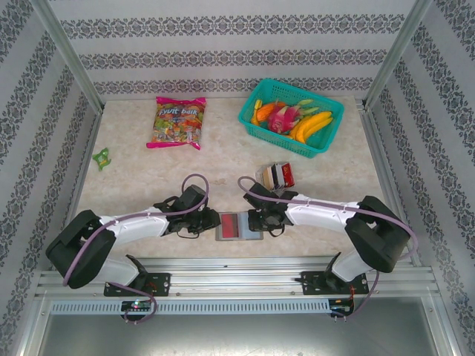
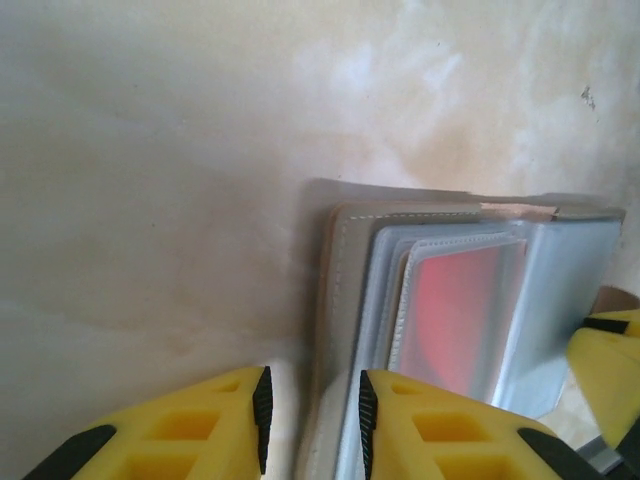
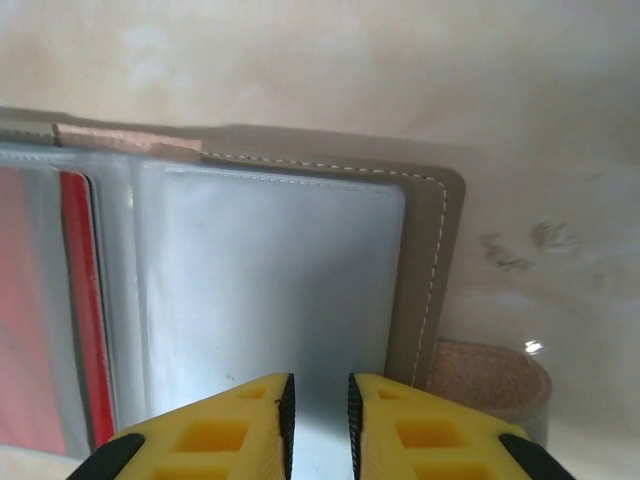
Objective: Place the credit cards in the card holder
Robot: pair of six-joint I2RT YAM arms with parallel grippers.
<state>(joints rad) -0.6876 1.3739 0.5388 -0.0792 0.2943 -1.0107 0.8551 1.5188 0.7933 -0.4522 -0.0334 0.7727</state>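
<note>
The card holder (image 1: 239, 226) lies open and flat near the table's front edge, between my two grippers. Its clear sleeves (image 2: 450, 300) hold a red card (image 2: 460, 310), which also shows at the left of the right wrist view (image 3: 75, 300). My left gripper (image 2: 312, 420) stands open astride the holder's tan left edge, one finger over the table, the other over the sleeves. My right gripper (image 3: 319, 420) is narrowly open over the pale right panel (image 3: 270, 280), nothing between its pads. The other credit cards (image 1: 276, 176) lie in a small stack behind the right gripper (image 1: 256, 220).
A teal basket (image 1: 323, 141) of fruit stands at the back right. A candy bag (image 1: 178, 122) lies at the back left, a small green thing (image 1: 101, 157) by the left wall. The holder's tan closing tab (image 3: 490, 380) sticks out on its right.
</note>
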